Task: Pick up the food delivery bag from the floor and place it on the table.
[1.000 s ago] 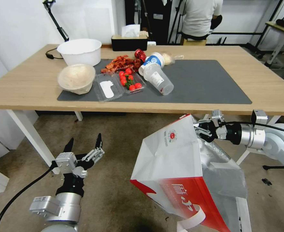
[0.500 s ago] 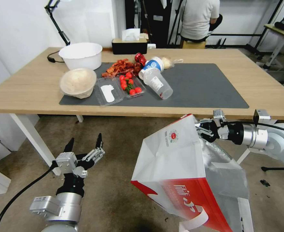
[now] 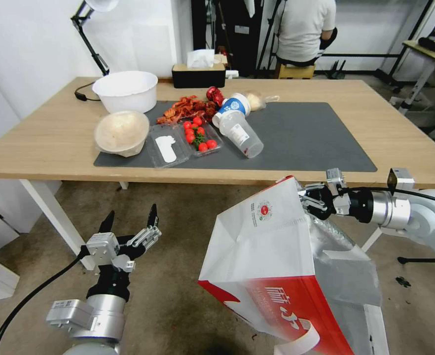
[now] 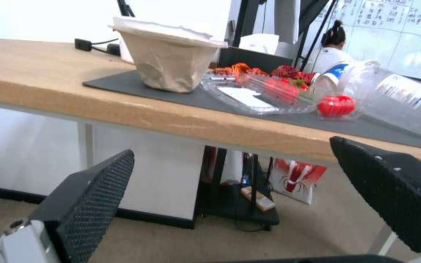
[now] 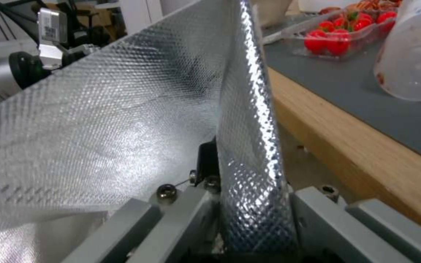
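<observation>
White paper on its face, red along its lower band, the large food delivery bag (image 3: 271,266) hangs tilted in front of the robot, its lowest corner running off the bottom of the head view, so whether it has fully cleared the worn brownish-grey carpet floor (image 3: 178,236) cannot be told. The right claw (image 3: 310,201) pinches the bag's upper rim just below the table's near edge; in the right wrist view the silver foil lining (image 5: 122,120) folds between its closed fingers. The left claw (image 3: 127,222) is parked low on the robot's left, fingers spread wide and empty, well apart from the bag.

The lift looks partway done. To finish it well, the rim needs to rise above the edge of the long light-wood table (image 3: 405,143) before moving forward, because the bag's top corner is close under that edge and could catch. A single-corner grip lets the bag swing, so a slow rise is wise. The free right half of the dark grey mat (image 3: 326,138) seems the safest landing spot, away from the tipped clear plastic cup (image 3: 242,134) and the clear tray of red cherry tomatoes (image 3: 200,135).

The bag's contents and its white strap handles (image 3: 296,345) are mostly hidden or cut off.
</observation>
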